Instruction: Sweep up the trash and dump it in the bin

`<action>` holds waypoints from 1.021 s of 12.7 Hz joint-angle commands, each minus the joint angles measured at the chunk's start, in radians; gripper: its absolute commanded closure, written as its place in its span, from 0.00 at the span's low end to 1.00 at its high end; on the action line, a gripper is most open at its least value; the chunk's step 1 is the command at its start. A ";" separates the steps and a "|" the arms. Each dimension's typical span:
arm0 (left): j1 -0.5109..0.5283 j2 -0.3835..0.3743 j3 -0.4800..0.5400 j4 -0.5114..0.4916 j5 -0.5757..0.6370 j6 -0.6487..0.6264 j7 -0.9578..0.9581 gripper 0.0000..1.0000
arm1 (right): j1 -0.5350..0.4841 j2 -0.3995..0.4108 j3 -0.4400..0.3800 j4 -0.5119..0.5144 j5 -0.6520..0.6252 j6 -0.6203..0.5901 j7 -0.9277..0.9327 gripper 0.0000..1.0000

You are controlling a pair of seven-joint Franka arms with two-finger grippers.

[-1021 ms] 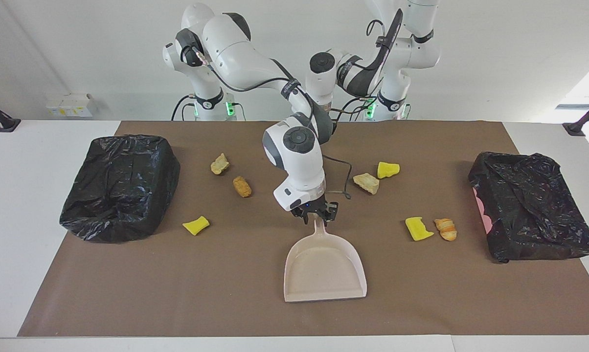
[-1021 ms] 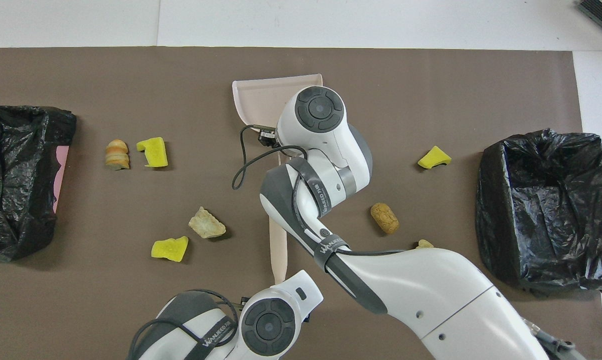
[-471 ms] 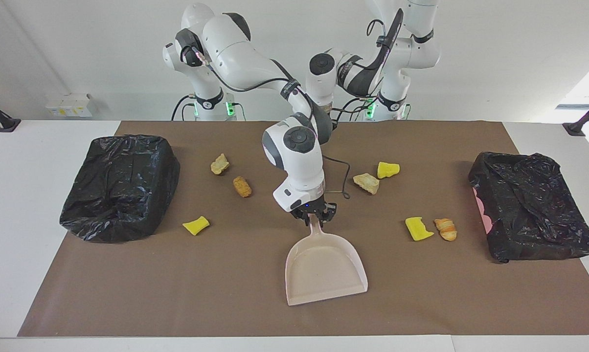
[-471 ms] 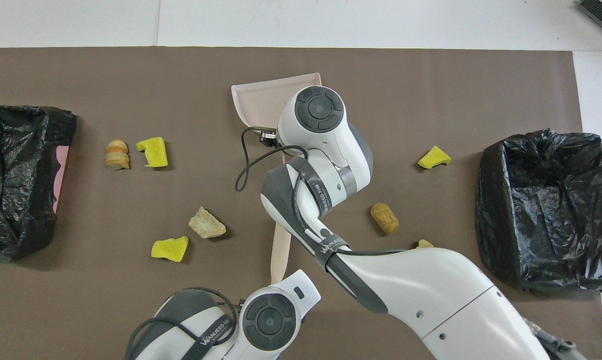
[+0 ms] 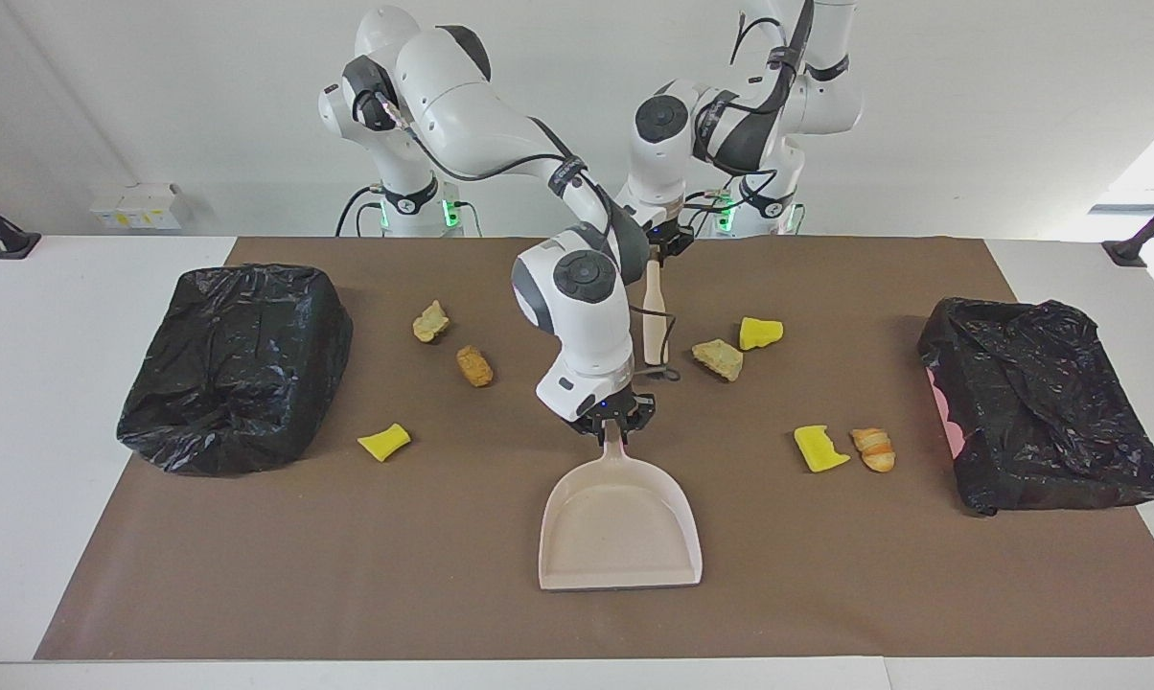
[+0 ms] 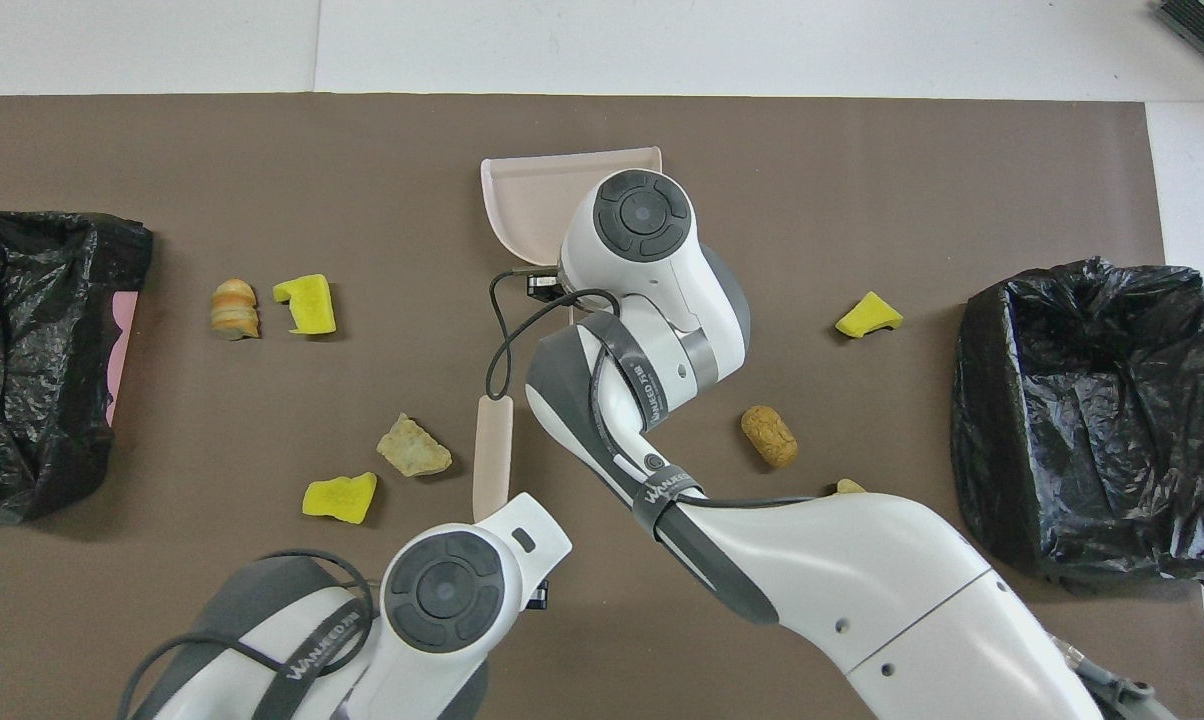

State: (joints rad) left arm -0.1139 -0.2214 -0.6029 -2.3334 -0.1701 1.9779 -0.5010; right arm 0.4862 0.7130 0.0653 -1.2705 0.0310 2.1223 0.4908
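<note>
- Facing view: the right gripper is clamped on the handle of the beige dustpan, whose pan rests on the brown mat with its open lip turned away from the robots. The left gripper grips the top of the brush, which is held roughly level over the mat, close to the robots.
- Facing view: the trash lies scattered. A beige lump, a brown bread piece and a yellow sponge bit sit toward the right arm's end, near one black-lined bin. Another lump, two sponge bits and a croissant-like piece sit toward the left arm's end, near the other bin.
- Overhead view: the brush handle shows beside the lump; the right arm hides the dustpan's handle and part of its pan.
- Handling, as a judgement: the bits look light, soft and crumbly, likely to roll or skid, so pushing them with the bristles into the lip suits better than pinching. The stiff pan is best held by its handle, kept level when loaded.
</note>
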 commanded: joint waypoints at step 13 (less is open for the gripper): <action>0.011 0.322 0.666 0.331 0.432 0.062 0.554 1.00 | -0.159 -0.263 0.007 -0.101 0.009 -0.450 -0.871 1.00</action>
State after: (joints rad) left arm -0.0981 0.0609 0.0225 -2.0526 0.2275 2.0327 0.0028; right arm 0.3561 0.5056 0.0603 -1.3255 0.0310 1.7326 -0.2085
